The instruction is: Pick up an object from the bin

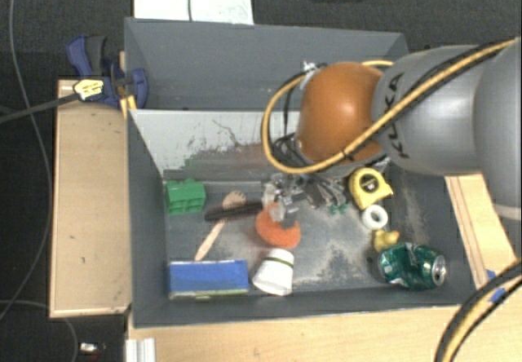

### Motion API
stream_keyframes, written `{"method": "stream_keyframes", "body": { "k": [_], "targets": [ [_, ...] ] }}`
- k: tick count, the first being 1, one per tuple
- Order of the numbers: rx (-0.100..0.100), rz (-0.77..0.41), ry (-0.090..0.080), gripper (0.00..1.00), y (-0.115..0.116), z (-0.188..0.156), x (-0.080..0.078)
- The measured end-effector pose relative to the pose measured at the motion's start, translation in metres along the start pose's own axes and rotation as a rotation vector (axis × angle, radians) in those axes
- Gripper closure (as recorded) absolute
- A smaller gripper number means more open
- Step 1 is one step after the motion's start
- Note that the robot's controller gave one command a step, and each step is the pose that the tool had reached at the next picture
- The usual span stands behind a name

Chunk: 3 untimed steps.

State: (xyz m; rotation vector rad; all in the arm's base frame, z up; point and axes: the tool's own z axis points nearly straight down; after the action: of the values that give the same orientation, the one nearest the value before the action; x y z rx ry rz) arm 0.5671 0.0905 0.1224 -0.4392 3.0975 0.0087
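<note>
My gripper (280,207) hangs low in the middle of the bin, just under the arm's orange cover. Its metal fingertips sit right above an orange round disc (278,229) lying on the bin floor, at the disc's upper edge. A dark-handled brush (232,206) lies just left of the fingers. A white cup-shaped cap (274,271) lies below the disc. I cannot make out the gap between the fingers.
A green block (184,196) sits at the left, a wooden stick (210,239) and a blue box (209,277) at the lower left. A yellow tape measure (369,186), a white ring (374,217), a brass fitting (385,238) and a crushed green can (411,265) lie at the right.
</note>
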Motion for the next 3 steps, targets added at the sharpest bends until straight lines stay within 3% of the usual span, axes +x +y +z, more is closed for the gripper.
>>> {"method": "stream_keyframes", "body": {
  "k": [1,2,3],
  "targets": [
    [0.002,-0.053,-0.018,1.00,0.002,-0.007,-0.008],
    [0.001,-0.031,-0.014,1.00,0.008,0.032,-0.009],
    [0.001,-0.031,-0.016,1.00,0.015,0.047,-0.018]
  ]
}}
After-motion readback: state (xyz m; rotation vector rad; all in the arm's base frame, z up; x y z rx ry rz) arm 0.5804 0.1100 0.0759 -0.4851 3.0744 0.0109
